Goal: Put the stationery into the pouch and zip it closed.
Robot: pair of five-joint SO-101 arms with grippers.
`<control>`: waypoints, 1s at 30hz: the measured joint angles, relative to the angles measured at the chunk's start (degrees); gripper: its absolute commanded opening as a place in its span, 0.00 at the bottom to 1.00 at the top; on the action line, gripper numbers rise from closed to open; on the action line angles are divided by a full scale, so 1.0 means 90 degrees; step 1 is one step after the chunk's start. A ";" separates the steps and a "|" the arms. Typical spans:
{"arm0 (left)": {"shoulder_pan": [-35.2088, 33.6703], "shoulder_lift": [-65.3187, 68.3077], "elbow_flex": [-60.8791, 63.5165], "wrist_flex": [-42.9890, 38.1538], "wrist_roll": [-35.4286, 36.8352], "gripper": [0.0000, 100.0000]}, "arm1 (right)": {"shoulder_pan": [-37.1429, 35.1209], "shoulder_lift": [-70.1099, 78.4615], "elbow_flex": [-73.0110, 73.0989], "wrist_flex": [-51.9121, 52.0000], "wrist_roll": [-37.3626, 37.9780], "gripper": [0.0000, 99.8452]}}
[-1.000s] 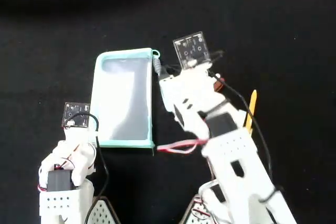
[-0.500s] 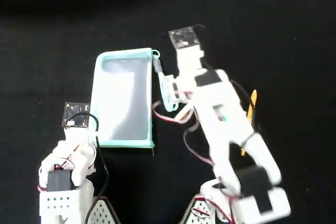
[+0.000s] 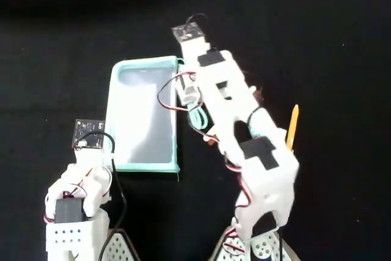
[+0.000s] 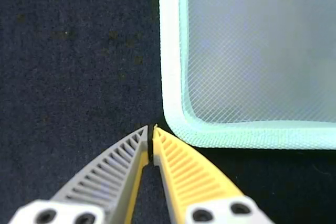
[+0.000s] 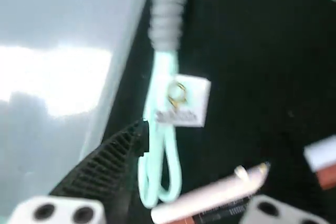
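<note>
Here, left hand (image 4: 151, 130) beside pouch (image 4: 252, 51) corner.

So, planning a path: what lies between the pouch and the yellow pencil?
High view: the right arm and a mint strap loop, between pouch and yellow pencil.

The pouch (image 3: 143, 114) is laid flat on the table (image 3: 342, 41), left of centre. Its strap loop (image 3: 197, 117) is laid just beside its right edge. A pencil (image 3: 293, 125) is placed farther right, well apart from the pouch.
</note>
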 measured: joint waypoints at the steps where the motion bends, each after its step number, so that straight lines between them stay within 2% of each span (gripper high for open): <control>1: 0.0000 0.0000 0.0000 0.0000 0.0000 0.03 | -0.0078 0.0137 -0.0147 0.0000 0.0166 0.14; 3: 0.0000 0.0000 0.0000 0.0000 0.0000 0.03 | -0.0215 0.0410 -0.0488 0.0000 0.0586 0.10; 11: 0.0000 0.0000 0.0000 0.0000 0.0000 0.03 | -0.0283 0.1416 -0.1807 0.0010 0.2168 0.09; 17: 0.0000 0.0000 0.0000 0.0000 0.0000 0.03 | -0.0225 0.1924 -0.2442 0.0049 0.2667 0.09; 22: 0.0000 0.0000 0.0000 0.0000 0.0000 0.03 | -0.0186 0.1993 -0.2969 0.0635 0.3087 0.09; 24: 0.0000 0.0000 0.0000 0.0000 0.0000 0.03 | -0.0186 0.1993 -0.3233 0.0938 0.3204 0.12; 30: 0.0000 0.0000 0.0000 0.0000 0.0000 0.03 | -0.0186 0.1993 -0.3634 0.1387 0.3263 0.29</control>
